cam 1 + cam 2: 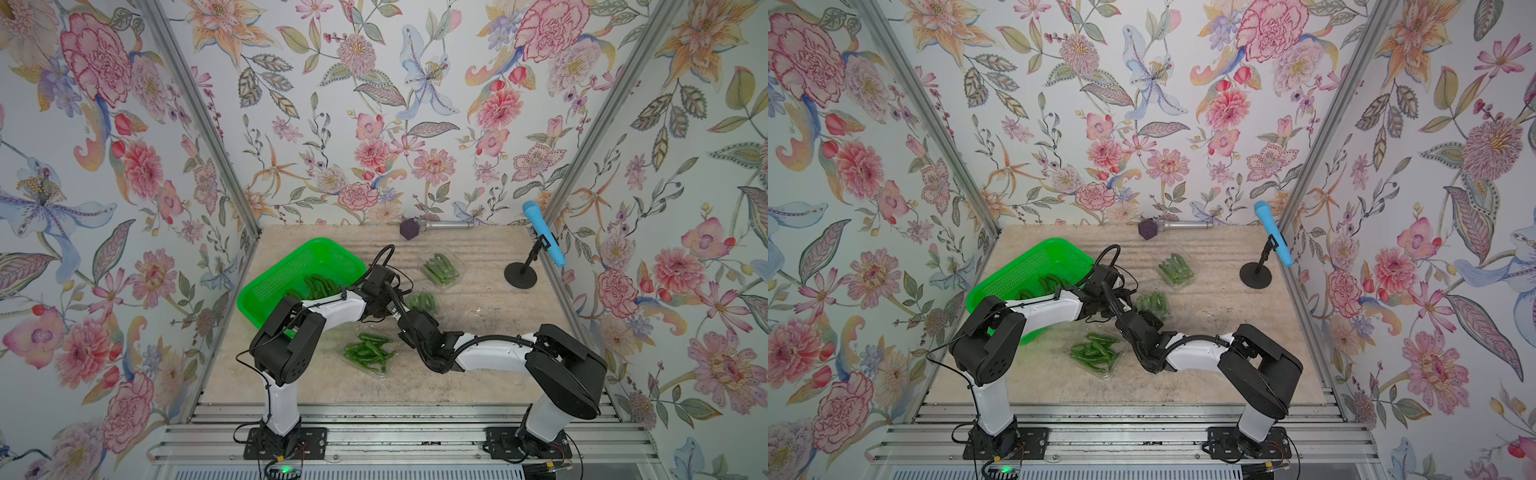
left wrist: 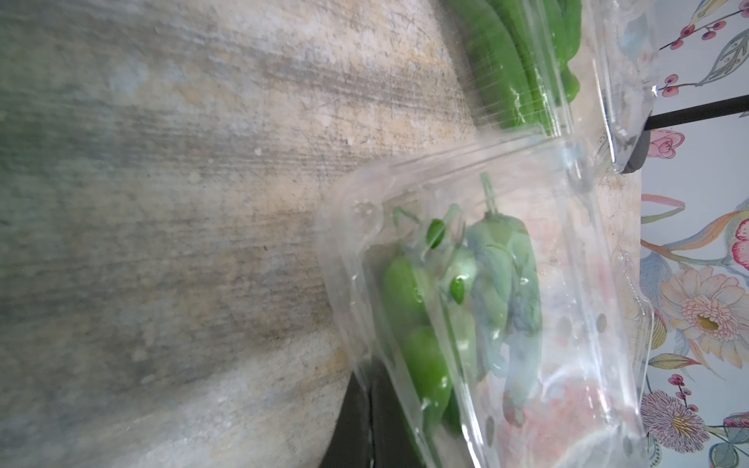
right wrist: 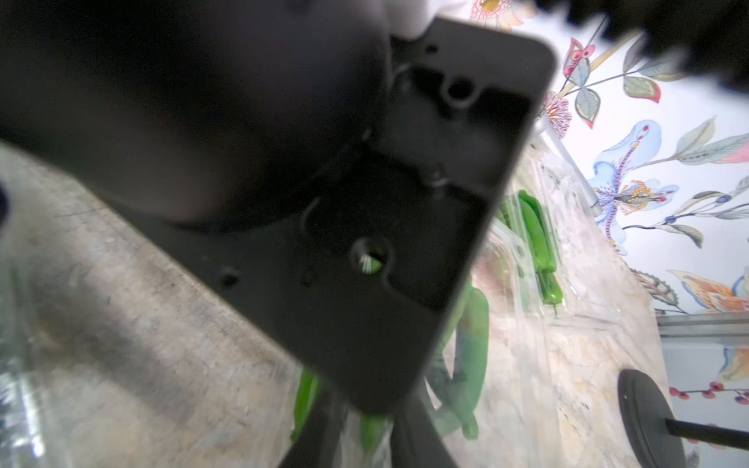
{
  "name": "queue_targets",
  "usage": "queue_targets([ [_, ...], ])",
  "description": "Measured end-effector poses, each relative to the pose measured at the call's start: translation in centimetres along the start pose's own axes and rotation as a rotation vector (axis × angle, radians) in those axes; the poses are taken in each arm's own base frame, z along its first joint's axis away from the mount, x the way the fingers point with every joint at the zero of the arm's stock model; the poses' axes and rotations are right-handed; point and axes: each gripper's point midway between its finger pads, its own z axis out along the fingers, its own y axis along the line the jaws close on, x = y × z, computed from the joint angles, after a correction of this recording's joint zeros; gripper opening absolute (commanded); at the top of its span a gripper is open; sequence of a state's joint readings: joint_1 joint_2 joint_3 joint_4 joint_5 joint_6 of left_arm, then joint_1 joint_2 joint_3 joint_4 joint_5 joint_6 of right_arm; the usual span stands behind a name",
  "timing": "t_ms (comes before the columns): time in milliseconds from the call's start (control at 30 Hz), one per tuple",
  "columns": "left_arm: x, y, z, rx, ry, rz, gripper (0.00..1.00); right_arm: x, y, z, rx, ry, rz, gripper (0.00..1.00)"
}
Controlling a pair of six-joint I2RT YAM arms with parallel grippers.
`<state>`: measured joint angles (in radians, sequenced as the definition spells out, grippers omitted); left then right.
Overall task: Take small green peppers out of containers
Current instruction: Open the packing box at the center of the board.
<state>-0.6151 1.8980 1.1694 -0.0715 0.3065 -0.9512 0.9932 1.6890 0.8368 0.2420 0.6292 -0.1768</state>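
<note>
In clear container, peppers (green)

Three filled containers, one basket, two microphones

My table is a pale, mottled stone slab. Right where my left pincer and right pincer meet sits a clear box; whether it rests flat I cannot tell. A second clear box lies near them on my side, a third clear box beyond them to the right. A green basket stands left of the left pincer. Well right of both is a round black stand base. Far beyond, at the back edge, lie a purple cube and a silver microphone, touching
</note>
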Motion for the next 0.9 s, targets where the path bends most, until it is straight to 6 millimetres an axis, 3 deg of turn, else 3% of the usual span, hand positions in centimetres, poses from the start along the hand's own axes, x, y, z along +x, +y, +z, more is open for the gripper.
queue_targets([
  [200, -0.1, 0.2, -0.1, 0.001, -0.016, 0.002, 0.0, -0.5, -0.6, 0.1, 0.024, -0.02, 0.054, 0.05],
  [467, -0.3, 0.6, -0.2, -0.001, -0.045, 0.001, 0.0, -0.8, -1.9, 0.7, 0.043, -0.038, 0.189, 0.03],
  [900, -0.6, 0.4, -0.6, 0.014, -0.061, 0.002, 0.0, 0.8, -4.9, 0.9, 0.003, -0.074, 0.499, 0.02],
])
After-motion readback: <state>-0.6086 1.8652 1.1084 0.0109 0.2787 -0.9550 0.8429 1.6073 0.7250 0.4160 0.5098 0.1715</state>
